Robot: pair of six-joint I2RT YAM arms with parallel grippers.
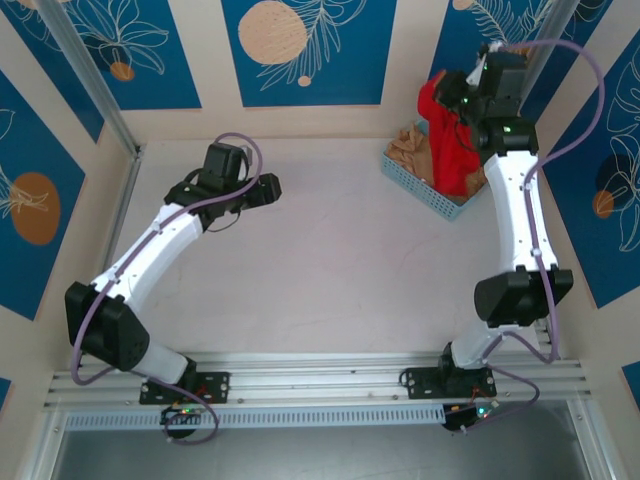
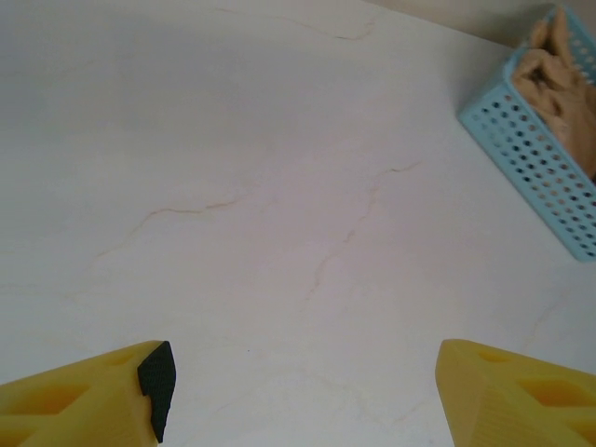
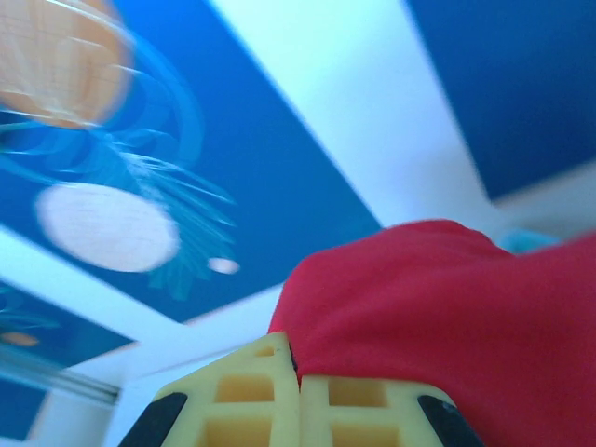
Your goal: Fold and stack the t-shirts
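Right end effector [image 3: 300,371], t-shirt [image 1: 455,150] over basket [image 1: 415,186]

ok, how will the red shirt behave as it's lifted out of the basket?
Probably floppy: the red shirt hangs limp from the shut right tool down into the basket. Likely light: a pinch on one bunched fold seems to carry it. Its low end reaches into the basket, so it may snag the lattice or drag the tan shirts.

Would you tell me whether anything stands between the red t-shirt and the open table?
Only the wall of the blue basket: the red t-shirt, gripped by the right hand, hangs with its lower end inside. The table beyond looks bare.
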